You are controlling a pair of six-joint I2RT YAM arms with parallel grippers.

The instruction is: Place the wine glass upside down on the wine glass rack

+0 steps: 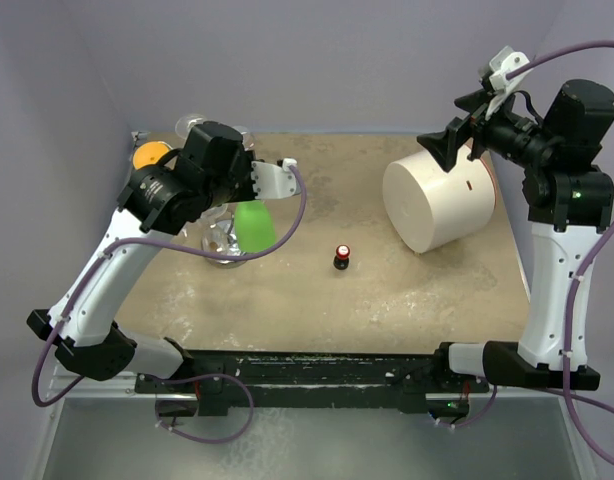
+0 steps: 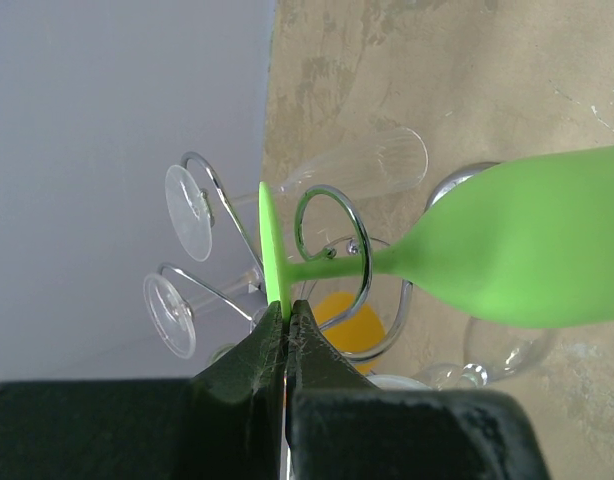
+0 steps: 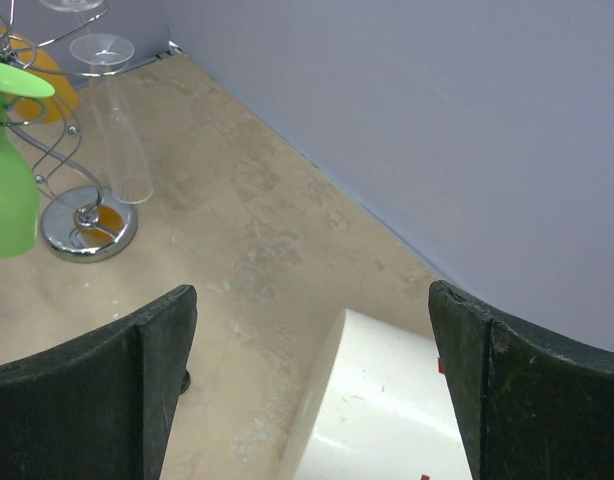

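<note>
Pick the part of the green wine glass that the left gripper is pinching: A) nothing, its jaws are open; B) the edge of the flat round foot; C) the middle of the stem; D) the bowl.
B: in the left wrist view the left gripper is closed on the thin edge of the green wine glass foot, while the stem crosses a curled wire of the wine glass rack.

The rear left corner of the desk (image 1: 407, 300) is crowded: the wine glass rack (image 3: 62, 232), the clear glasses (image 3: 125, 150) hanging from it and the green wine glass (image 1: 254, 226) stand close to the rear wall (image 1: 317, 60) and left wall (image 1: 47, 150). The white cylinder (image 1: 439, 203) blocks the rear right, directly beneath the right hand (image 3: 307, 300). Between them the desk centre lies open, apart from a small red-capped object (image 1: 341, 257).
</note>
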